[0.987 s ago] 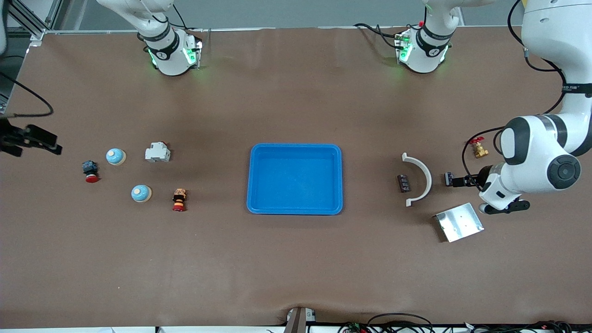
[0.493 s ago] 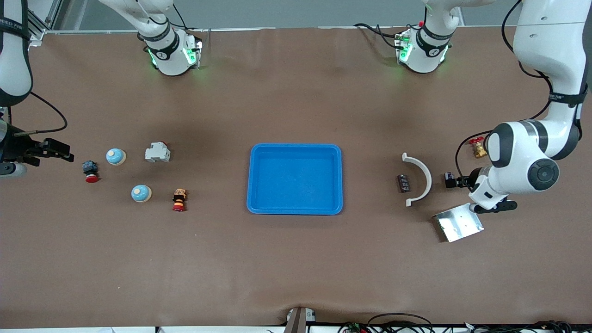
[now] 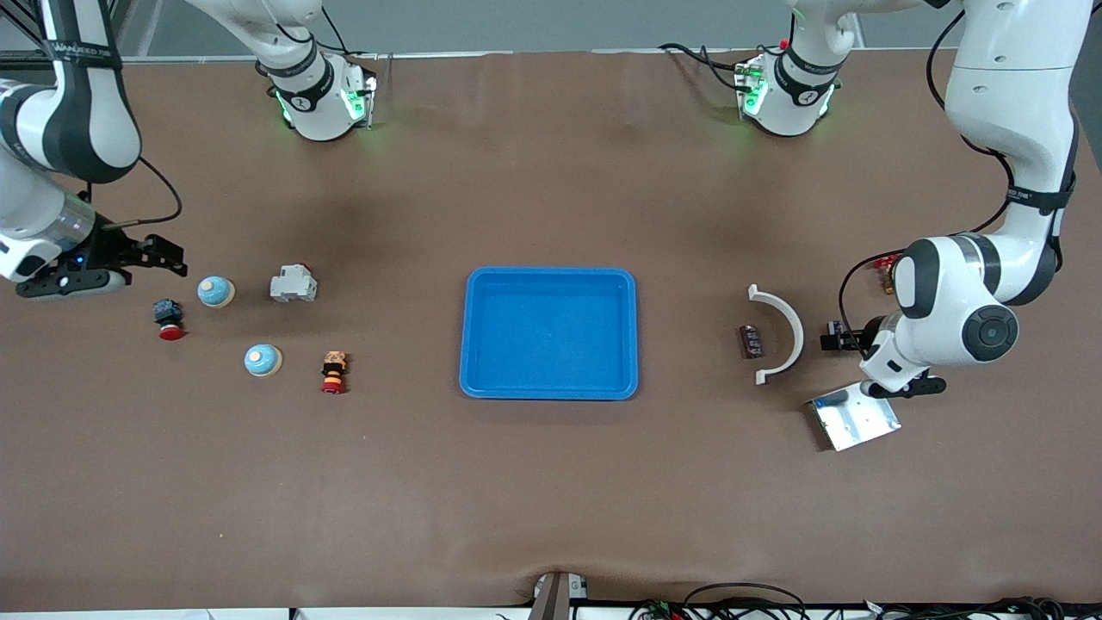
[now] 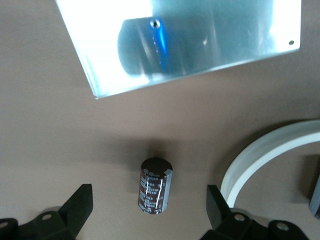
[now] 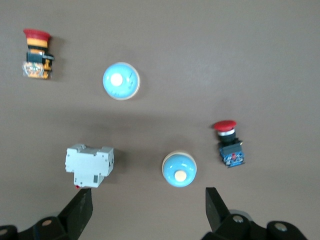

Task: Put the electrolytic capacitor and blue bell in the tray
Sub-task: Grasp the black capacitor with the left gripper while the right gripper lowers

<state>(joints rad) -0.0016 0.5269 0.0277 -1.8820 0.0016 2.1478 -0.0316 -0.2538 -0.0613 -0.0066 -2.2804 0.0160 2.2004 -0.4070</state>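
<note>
The bright-blue tray sits mid-table. A dark electrolytic capacitor lies on its side toward the left arm's end. My left gripper hovers open over it, fingers well apart on either side. A second dark capacitor lies inside the white arc. Two blue bells stand toward the right arm's end, one farther from the front camera than the other. My right gripper is open and empty, just short of the farther bell.
A white curved bracket and a silver plate flank the capacitor. A brass valve peeks from under the left arm. A white breaker, a red-capped push button and an orange-red button surround the bells.
Both arms have swung in from the table's ends: the right gripper toward the farther bell, the left gripper over the capacitor. Nothing on the table has moved.
</note>
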